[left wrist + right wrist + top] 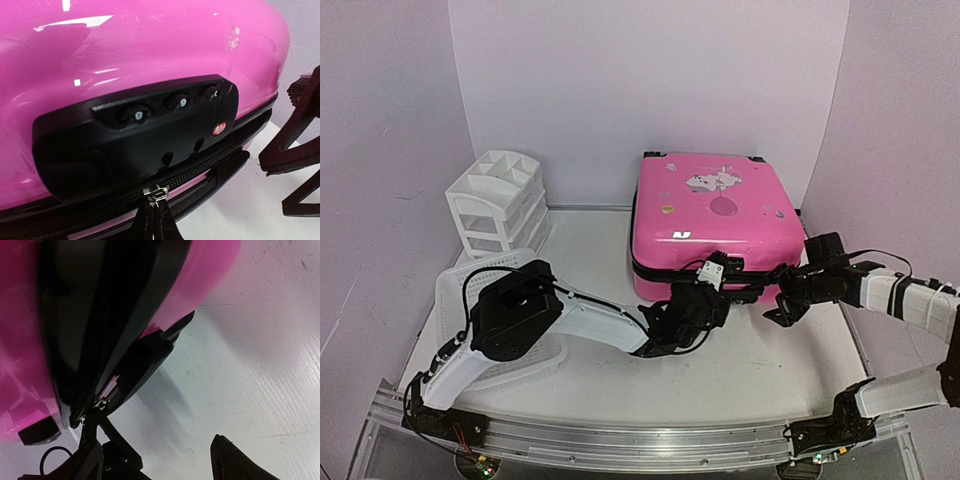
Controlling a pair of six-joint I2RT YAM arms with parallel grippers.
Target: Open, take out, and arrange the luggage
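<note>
The bright-pink suitcase [715, 215] lies flat and closed at the back right of the table, stickers on top. Its front side fills the left wrist view [150, 50], with a black combination-lock panel [140, 130] above the zipper. My left gripper [155, 212] is shut on the silver zipper pull [158, 193] just below the lock; from above it [718, 290] sits at the suitcase's front edge. My right gripper [778, 300] is open and empty beside the front right corner, about level with the zipper. Its spread fingers [295, 145] show in the left wrist view. The suitcase corner [150, 340] shows in the right wrist view.
A white drawer organizer [495, 200] stands at the back left. A white mesh basket [455, 290] lies at the left, partly under my left arm. White backdrop walls close in the back and sides. A metal rail [620, 440] runs along the near edge.
</note>
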